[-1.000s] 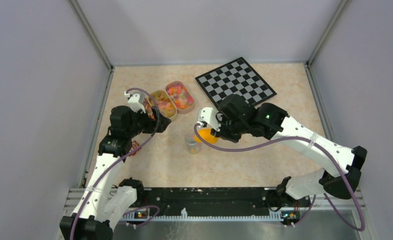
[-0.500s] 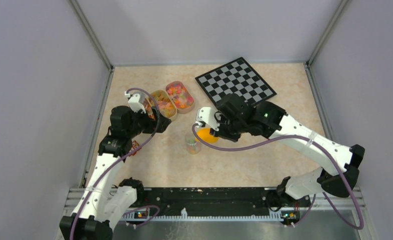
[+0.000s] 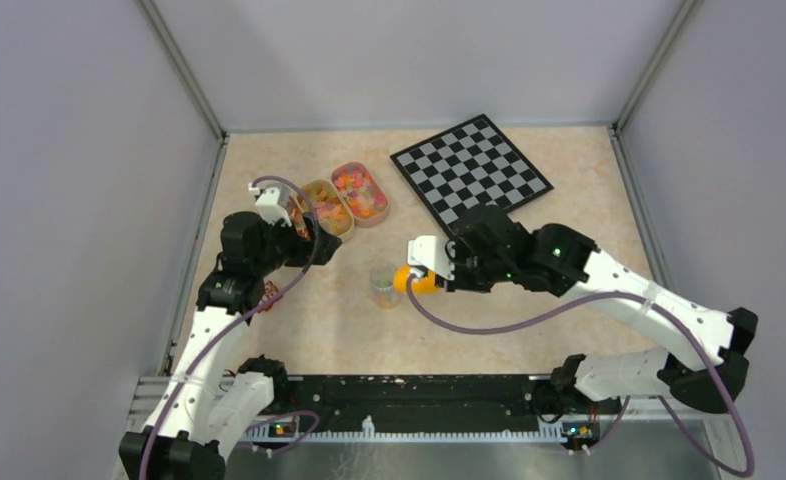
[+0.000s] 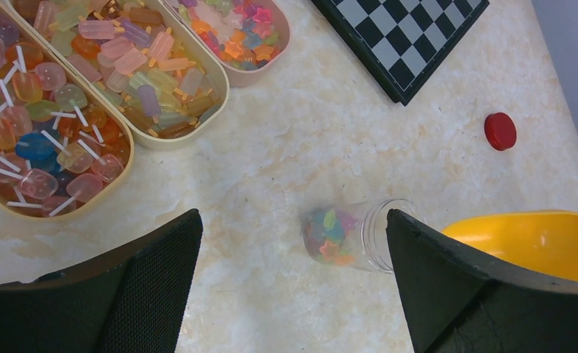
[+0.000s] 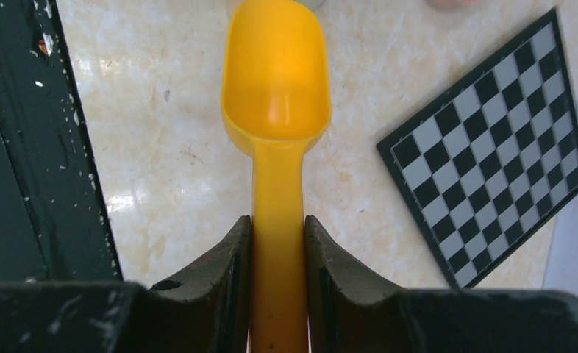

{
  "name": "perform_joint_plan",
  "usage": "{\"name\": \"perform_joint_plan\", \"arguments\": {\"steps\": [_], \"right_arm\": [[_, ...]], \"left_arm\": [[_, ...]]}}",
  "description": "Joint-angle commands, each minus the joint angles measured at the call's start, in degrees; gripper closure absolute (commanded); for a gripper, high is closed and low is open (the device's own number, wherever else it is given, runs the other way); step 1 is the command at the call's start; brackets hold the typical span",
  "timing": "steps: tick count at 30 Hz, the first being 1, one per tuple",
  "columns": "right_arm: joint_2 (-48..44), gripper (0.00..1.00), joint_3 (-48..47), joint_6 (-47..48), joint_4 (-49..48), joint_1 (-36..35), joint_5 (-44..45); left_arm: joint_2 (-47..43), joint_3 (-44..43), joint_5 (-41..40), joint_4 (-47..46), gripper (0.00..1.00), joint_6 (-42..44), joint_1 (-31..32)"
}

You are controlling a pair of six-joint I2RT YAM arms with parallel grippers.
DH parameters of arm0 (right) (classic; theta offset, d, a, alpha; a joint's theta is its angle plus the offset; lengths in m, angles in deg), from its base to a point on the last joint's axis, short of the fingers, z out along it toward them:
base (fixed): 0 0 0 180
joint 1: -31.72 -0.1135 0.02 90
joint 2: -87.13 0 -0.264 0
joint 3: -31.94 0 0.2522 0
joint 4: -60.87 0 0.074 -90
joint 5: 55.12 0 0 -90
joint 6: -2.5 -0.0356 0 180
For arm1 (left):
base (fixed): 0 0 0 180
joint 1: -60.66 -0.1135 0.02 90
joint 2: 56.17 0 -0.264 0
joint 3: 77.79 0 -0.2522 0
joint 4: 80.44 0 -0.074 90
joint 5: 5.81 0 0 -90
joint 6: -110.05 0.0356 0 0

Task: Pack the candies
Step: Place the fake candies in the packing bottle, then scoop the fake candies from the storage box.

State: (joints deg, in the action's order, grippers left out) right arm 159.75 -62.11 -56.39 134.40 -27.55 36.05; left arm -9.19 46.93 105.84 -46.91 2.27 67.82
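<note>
The tiny mixed-colour candies (image 4: 234, 29) fill the pink tray (image 3: 359, 192) at the back. Some lie in the small clear jar (image 4: 352, 234), which stands open at mid-table (image 3: 382, 283). Its red lid (image 4: 500, 131) lies apart on the table. My right gripper (image 5: 278, 235) is shut on the handle of the yellow-orange scoop (image 5: 275, 73). The scoop bowl is empty and sits just right of the jar (image 3: 414, 279). My left gripper (image 4: 292, 220) is open and empty, hovering left of the jar, near the trays.
Two tan trays (image 4: 146, 66) (image 4: 36, 125) of larger pastel sweets sit left of the pink one. A chessboard (image 3: 471, 160) lies at the back right. The black base rail (image 5: 21, 147) runs along the near edge.
My right arm has swung to the right and nearer, turning the scoop; its bowl stays beside the jar. The left arm has not moved.
</note>
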Motion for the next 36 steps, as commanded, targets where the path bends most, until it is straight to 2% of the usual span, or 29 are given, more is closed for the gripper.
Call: {"name": "perform_joint_plan", "arguments": {"steps": [1, 6, 11, 16, 19, 21, 23, 26, 30, 33, 36], "right_arm": [[-10.05, 1.00, 5.74, 8.70, -9.87, -0.94, -5.03], [-15.06, 1.00, 10.23, 9.02, -20.91, -0.86, -2.98], [-8.38, 1.00, 7.29, 5.48, -26.40, -0.54, 6.32], [3.53, 1.00, -3.34, -0.30, -24.98, 3.40, 5.68], [10.75, 1.00, -10.31, -6.78, -24.23, 7.12, 4.07], [16.27, 1.00, -16.46, -11.93, -20.35, 10.31, 0.73], [21.73, 1.00, -23.95, -15.70, -16.17, 11.88, 1.58], [28.43, 1.00, -31.21, -17.25, -12.41, 12.46, 3.14], [38.54, 1.00, -43.52, -18.92, -5.80, 12.59, 6.93], [45.41, 1.00, -53.78, -19.43, 0.23, 12.63, 8.44], [49.31, 1.00, -58.62, -19.98, 2.84, 12.67, 6.45]], "left_arm": [[-0.48, -0.81, -2.25, -0.35, 0.01, 0.65, 0.39], [-0.16, -1.78, -6.79, 1.06, 0.01, -0.57, 0.49], [1.16, -1.09, -8.40, -1.60, 0.01, -3.86, 0.40], [4.31, -3.09, -16.10, -2.61, 0.01, -12.91, -0.05], [5.77, -5.05, -27.13, 0.20, 0.01, -21.20, -1.14], [6.09, -5.85, -32.13, 0.63, 0.01, -23.81, -1.73], [6.92, -6.98, -34.78, -0.89, 0.01, -23.73, -2.07], [10.70, -9.96, -34.32, -4.03, 0.01, -22.46, -2.72], [18.46, -14.70, -27.25, -6.89, 0.06, -23.01, -3.56], [24.45, -16.66, -19.48, -11.11, 0.12, -22.61, -4.44], [30.76, -18.75, -14.88, -16.90, 0.20, -21.52, -6.34]]}}
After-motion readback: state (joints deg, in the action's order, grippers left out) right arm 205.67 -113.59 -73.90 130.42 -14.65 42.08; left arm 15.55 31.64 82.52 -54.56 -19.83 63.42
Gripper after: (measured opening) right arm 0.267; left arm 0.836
